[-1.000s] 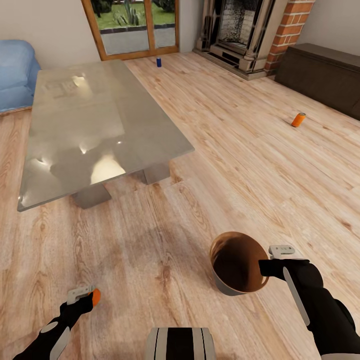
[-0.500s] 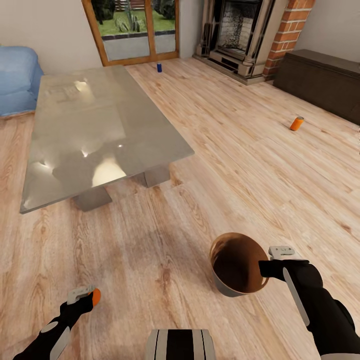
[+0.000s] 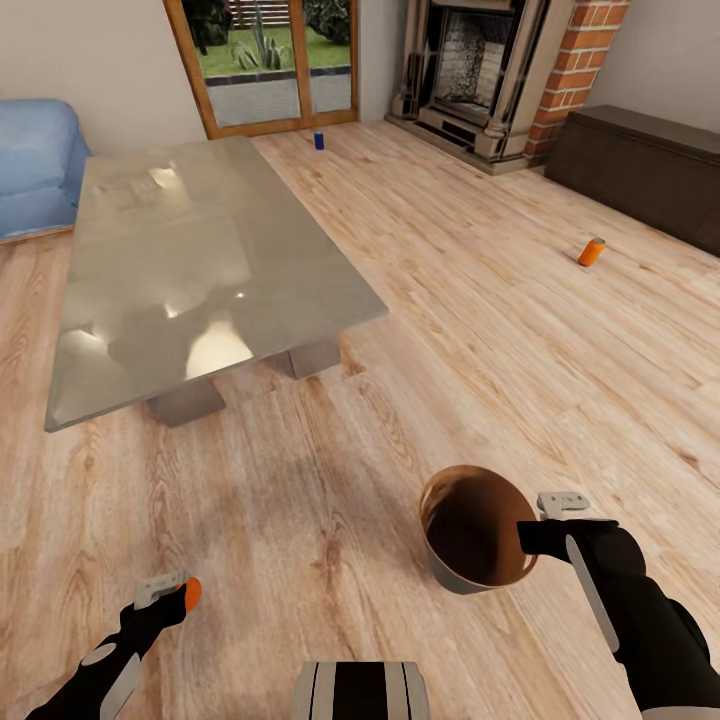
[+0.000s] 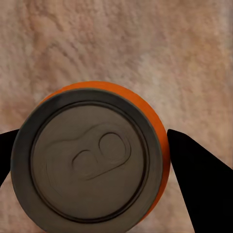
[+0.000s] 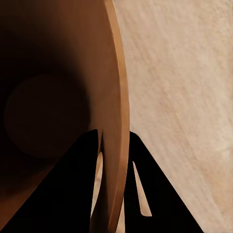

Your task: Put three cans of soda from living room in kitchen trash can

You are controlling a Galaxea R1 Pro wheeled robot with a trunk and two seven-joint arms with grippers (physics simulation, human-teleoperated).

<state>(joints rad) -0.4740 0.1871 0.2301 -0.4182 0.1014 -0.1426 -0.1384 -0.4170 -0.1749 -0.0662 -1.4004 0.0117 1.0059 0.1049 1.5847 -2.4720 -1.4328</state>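
View has tilted — left gripper (image 3: 172, 590) holds orange can (image 4: 92, 158).

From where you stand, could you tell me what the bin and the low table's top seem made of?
Bin: probably metal, matte grey outside, glossy copper-brown inside with soft sheen. Table top: looks like polished stone or steel, grey, mirroring bright light patches.

Lots of wood grain and shiny stuff here

Floor (image 3: 480, 300) is light matt wood planks; ahead of the left gripper (image 3: 165, 590) the low table (image 3: 200, 260) has a polished, reflective stone-look top. The orange can (image 4: 92, 155) it grips has a dull grey metal lid. The bin (image 3: 475, 530) pinched in the right gripper (image 3: 548, 520) is glossy copper-brown inside, matt grey outside. Brick fireplace (image 3: 580, 60), blue cloth sofa (image 3: 35, 160).
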